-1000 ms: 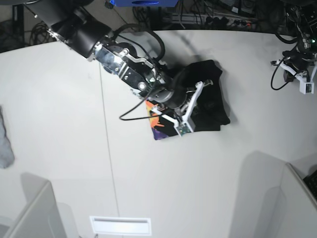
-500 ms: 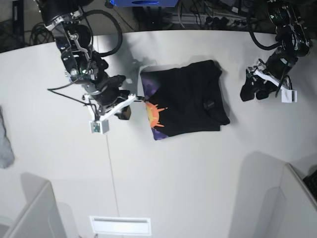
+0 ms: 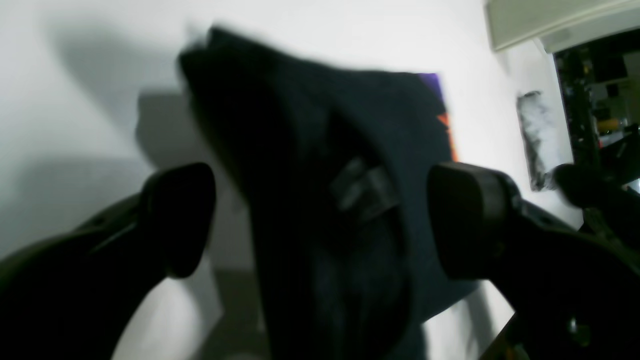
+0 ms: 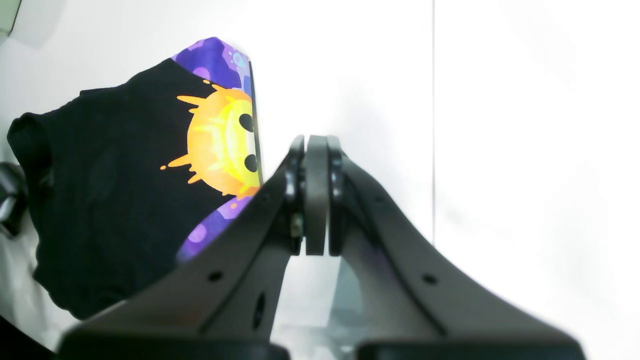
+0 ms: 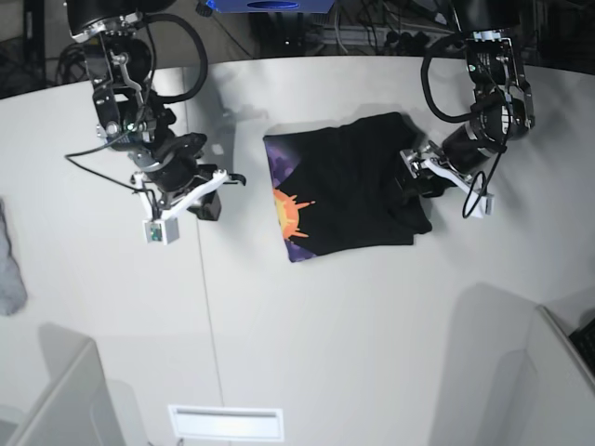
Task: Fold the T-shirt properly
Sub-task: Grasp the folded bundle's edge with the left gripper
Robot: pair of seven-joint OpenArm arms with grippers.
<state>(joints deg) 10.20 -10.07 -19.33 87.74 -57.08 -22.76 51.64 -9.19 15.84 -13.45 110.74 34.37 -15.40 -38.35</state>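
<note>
On the table [image 5: 307,316] — folded T-shirt [image 5: 349,186]; left hand [image 5: 416,178] spread, right hand [image 5: 237,178] pressed together

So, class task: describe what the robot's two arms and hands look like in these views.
Both arms are black with silver metal sections and loose black cables. Each carries a small white camera bracket near the wrist. The left hand has broad rounded black fingers; the right hand has slim dark grey fingers with small holes.

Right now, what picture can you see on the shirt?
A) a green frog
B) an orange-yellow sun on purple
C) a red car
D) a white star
B: the folded black shirt shows an orange-yellow sun with dark eyes on a purple patch along one edge.
</note>
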